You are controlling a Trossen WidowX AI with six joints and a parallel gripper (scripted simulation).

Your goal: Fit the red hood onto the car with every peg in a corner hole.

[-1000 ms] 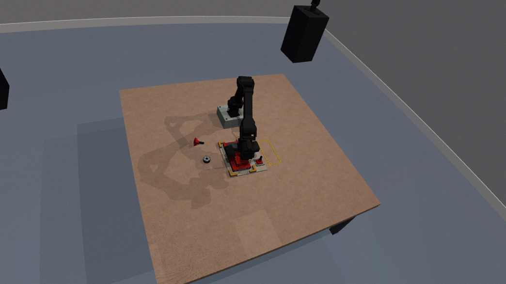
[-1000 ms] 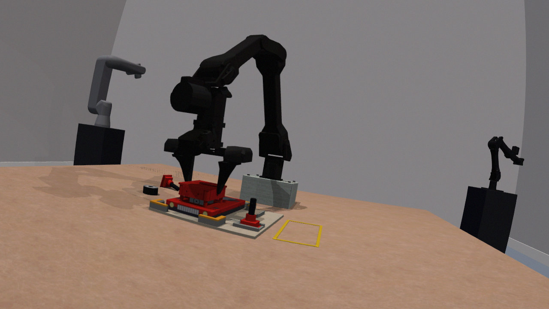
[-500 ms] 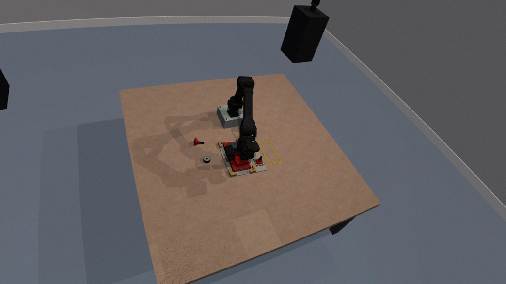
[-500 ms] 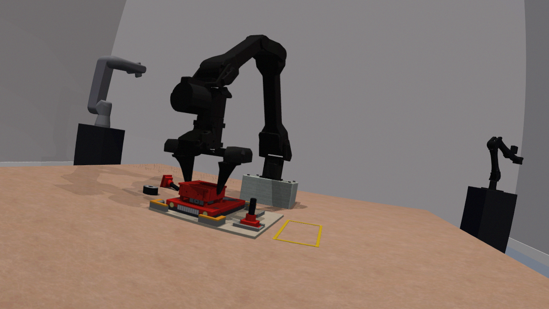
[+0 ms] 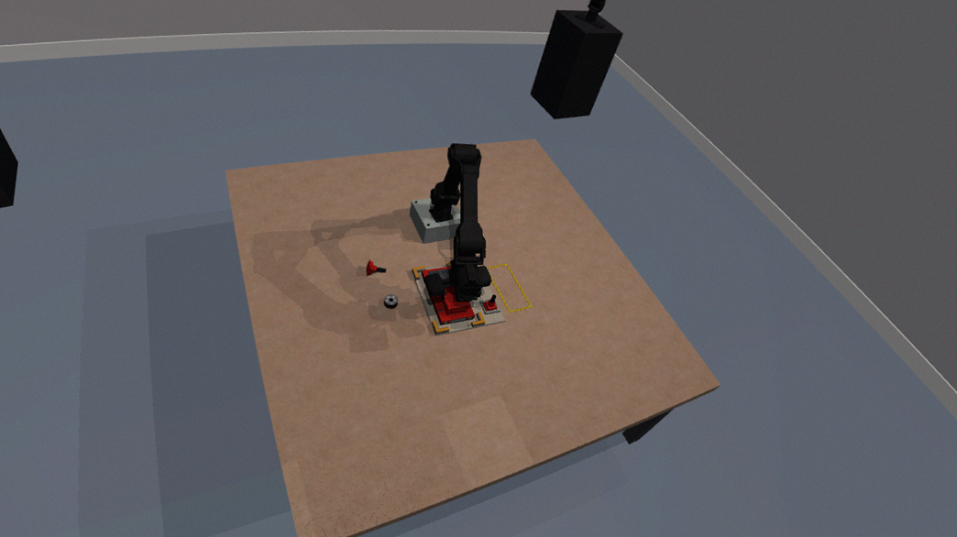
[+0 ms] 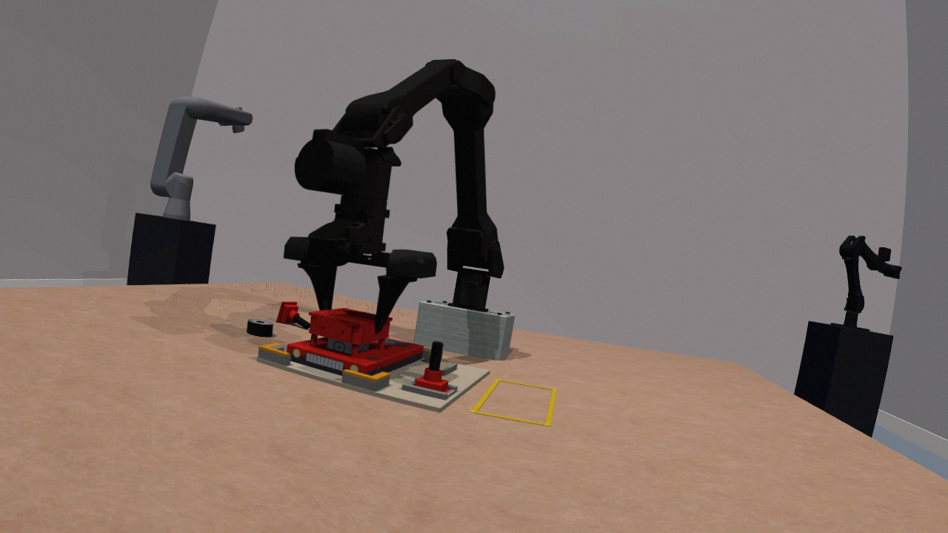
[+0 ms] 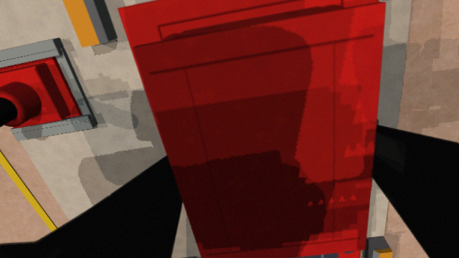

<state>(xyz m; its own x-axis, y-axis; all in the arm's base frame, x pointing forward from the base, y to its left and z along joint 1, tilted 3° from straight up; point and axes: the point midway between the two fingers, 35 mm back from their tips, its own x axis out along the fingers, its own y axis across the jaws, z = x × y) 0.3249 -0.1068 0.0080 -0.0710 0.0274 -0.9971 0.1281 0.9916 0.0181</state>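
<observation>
- In the exterior view, a yellow outlined rectangle (image 6: 513, 401) is marked on the table (image 6: 198, 450), nearest the camera, just beside the jig plate (image 6: 457, 386)
- On the near corner of the jig plate stands a small red block with a black upright post (image 6: 434, 368) in a grey frame
- The red car chassis (image 6: 354, 354) lies in the jig, with orange-and-grey corner stops (image 6: 366, 379) at its edges
- The hood (image 6: 347, 323) is above the chassis deck, over the engine; from the side it looks raised and slightly tilted, not flat on the deck, and whether the pegs are in the holes cannot be told
- The gripper (image 6: 354, 311) points straight down and is clamped on the hood, fingers spread wide against its two long sides; the wrist view shows the flat red roof (image 7: 258, 125) filling the gap between them
- Beyond the jig lie a black ring (image 6: 259, 326) and a small red piece with a black stem (image 6: 291, 312), apart from each other
- The arm's grey base block (image 6: 464, 329) sits behind the jig
</observation>
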